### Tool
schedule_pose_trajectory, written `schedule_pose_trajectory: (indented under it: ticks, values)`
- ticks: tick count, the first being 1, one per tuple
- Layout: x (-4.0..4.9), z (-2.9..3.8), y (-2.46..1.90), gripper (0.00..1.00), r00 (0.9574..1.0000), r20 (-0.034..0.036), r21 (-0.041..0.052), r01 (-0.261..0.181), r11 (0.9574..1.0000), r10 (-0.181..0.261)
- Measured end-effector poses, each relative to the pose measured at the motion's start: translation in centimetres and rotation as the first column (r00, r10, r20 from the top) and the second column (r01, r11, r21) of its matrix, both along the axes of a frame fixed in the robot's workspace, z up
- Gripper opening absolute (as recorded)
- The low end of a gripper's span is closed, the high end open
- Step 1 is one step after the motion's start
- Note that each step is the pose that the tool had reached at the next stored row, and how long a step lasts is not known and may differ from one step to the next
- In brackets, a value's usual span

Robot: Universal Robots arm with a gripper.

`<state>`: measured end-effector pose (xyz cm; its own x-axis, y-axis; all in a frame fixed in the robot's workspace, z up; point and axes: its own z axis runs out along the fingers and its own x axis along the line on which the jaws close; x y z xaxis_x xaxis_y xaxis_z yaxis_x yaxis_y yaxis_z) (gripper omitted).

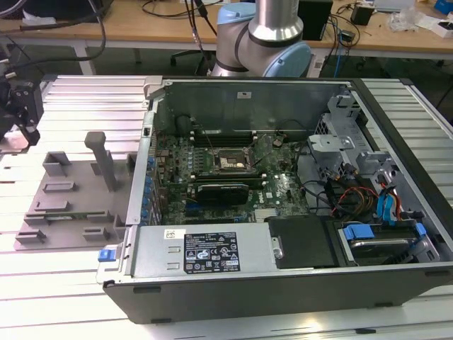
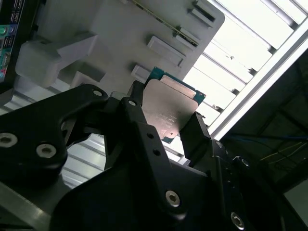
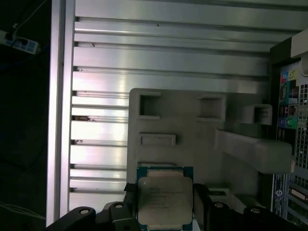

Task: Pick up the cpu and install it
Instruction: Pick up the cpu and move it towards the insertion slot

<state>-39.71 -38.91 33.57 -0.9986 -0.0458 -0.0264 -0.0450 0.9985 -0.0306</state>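
Gripping one small, flat, square cpu [image 2: 171, 108] with a pale silver metal top, clenched by opposite edges between the two black fingers [image 2: 144, 137] of the tool [image 2: 166, 118]. Held over one grey plastic fixture tray [image 3: 192, 130] with upright posts, on the ribbed aluminium bench [image 1: 78, 99]. Seen in both wrist views with a green border round the metal top. Beyond the tray from the tool, in the exterior view: one open black computer case [image 1: 283, 273], with one black square socket frame [image 1: 230, 161] inside.
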Motion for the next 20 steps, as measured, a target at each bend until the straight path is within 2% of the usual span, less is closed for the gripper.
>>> schedule_pose_trajectory:
  ticks: [20]
  values:
    - [0.0, 3.23, 0.0, 0.55, 1.0, 0.0, -0.0001, 0.0, 1.0, 0.0]
